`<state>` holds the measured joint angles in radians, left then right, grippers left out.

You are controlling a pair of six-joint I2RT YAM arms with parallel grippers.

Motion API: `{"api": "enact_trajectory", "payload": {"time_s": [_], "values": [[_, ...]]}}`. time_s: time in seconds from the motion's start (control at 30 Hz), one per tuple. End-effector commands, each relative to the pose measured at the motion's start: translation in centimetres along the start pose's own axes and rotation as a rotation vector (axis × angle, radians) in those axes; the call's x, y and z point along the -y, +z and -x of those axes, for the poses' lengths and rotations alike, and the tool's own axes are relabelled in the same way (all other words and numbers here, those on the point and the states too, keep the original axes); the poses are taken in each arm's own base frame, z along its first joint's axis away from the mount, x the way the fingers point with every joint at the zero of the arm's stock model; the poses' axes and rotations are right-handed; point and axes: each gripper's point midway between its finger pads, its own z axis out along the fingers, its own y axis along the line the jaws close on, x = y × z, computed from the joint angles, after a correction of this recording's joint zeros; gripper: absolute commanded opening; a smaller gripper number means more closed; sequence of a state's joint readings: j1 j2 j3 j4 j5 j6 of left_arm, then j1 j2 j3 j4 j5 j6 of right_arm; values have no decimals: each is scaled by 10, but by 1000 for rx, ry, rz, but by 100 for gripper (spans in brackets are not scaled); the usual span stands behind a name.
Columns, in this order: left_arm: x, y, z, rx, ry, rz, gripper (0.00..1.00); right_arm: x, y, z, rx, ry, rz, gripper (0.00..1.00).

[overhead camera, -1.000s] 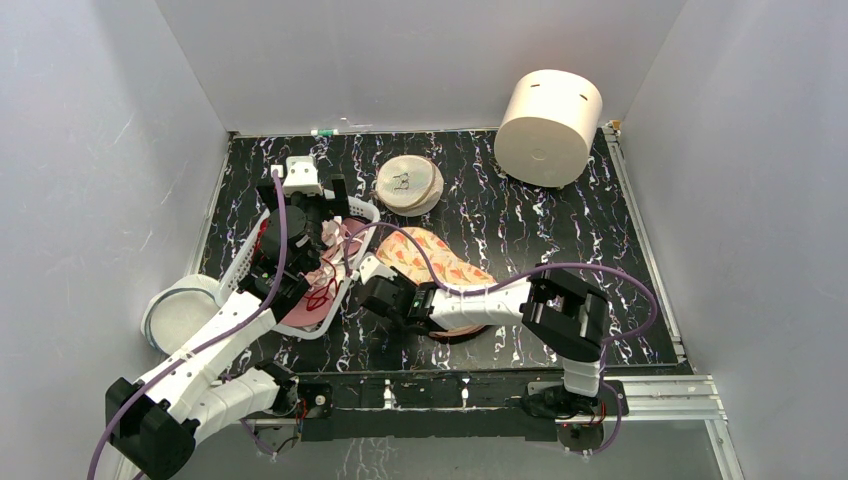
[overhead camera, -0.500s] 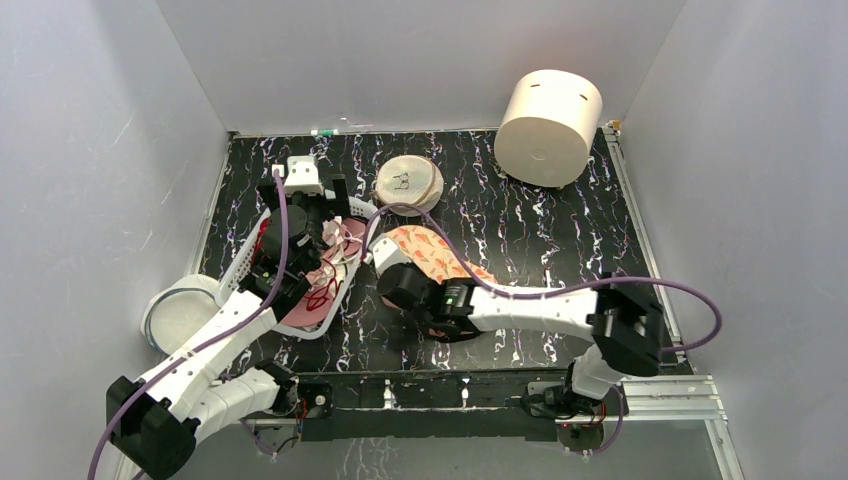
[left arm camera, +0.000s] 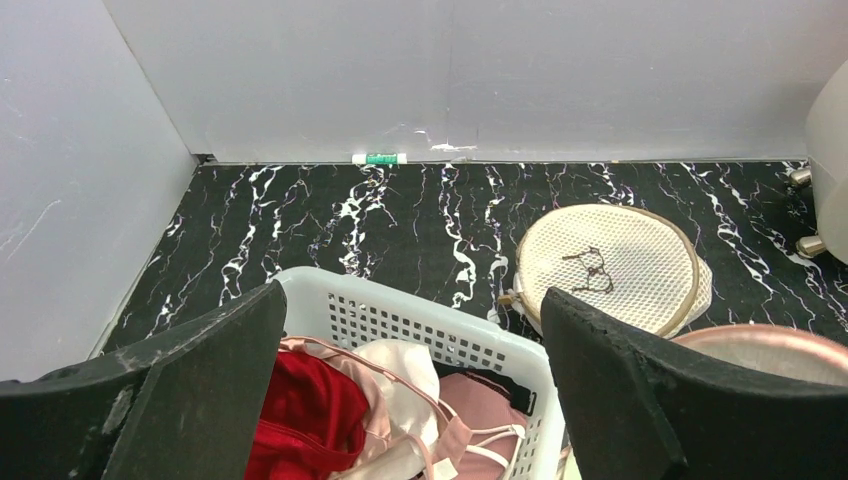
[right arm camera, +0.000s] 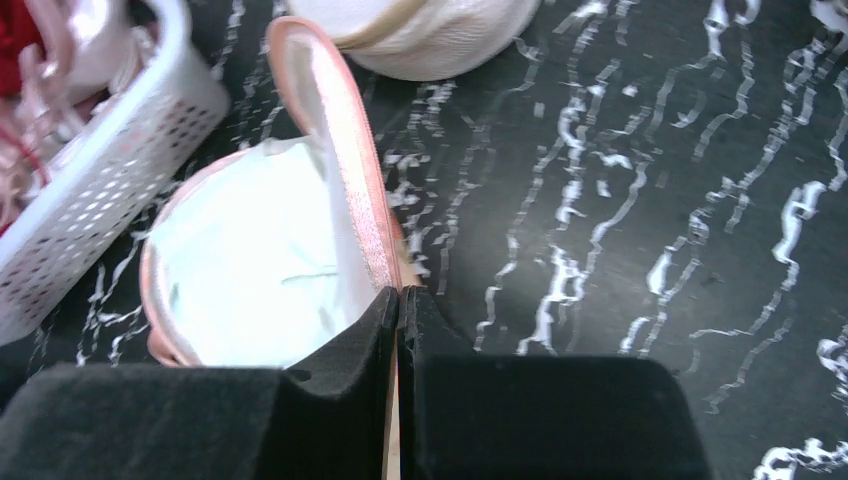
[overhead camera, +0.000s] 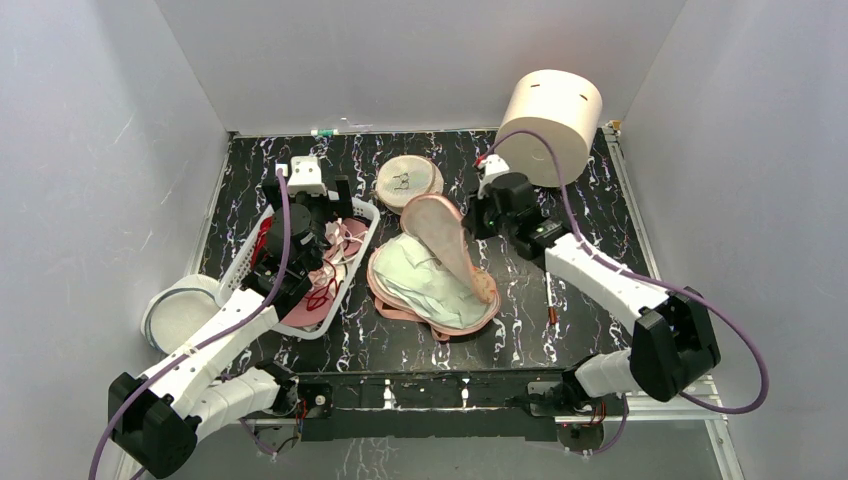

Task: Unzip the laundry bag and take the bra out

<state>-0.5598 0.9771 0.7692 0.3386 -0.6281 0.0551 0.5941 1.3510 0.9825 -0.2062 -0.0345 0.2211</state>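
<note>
The laundry bag [overhead camera: 385,295] lies open in the middle of the table, its top flap [overhead camera: 440,235] standing up with the pale lining showing. Inside lies the bra [overhead camera: 425,280], off-white and faintly mint, seen also as the bra [right arm camera: 250,280] in the right wrist view. My right gripper [overhead camera: 472,225] is at the bag's far right side, shut on the pink edge trim [right arm camera: 375,220] of the flap; a thin peach strip runs between the right gripper's [right arm camera: 398,297] fingers. My left gripper [overhead camera: 312,205] hangs open over the basket; the left gripper [left arm camera: 410,300] holds nothing.
A white perforated basket [overhead camera: 240,265] at the left holds red and pink clothes [left arm camera: 310,410]. A round cream mesh disc [overhead camera: 409,182] lies behind the bag. A big white cylinder [overhead camera: 548,125] stands at the back right, a round white tub [overhead camera: 180,315] at the left edge.
My right arm swung from the bag's near left end to its far right, taking the pink edge with it. The flap now stands open and the bra shows. The left arm stayed still.
</note>
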Motion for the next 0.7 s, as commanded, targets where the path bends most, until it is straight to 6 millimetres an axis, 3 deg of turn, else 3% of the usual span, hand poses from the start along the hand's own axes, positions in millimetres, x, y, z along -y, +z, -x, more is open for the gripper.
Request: {"api": "enact_trajectory", "payload": {"time_s": [0.0, 0.1, 0.17, 0.57, 0.6, 0.67], "values": [[3, 0, 10, 25, -37, -15, 98, 51, 5, 16, -3, 80, -40, 0], [4, 0, 11, 25, -43, -23, 98, 99, 12, 20, -19, 37, -223, 0], [4, -1, 12, 32, -49, -26, 98, 146, 19, 5, -138, -43, -455, 0], [5, -4, 18, 44, -69, -39, 98, 184, -21, -36, -151, 29, -704, 0], [4, -4, 18, 44, -68, -39, 98, 190, -26, -36, -144, 34, -748, 2], [5, -4, 16, 42, -68, -42, 99, 201, -40, -30, -137, 30, -842, 22]]}}
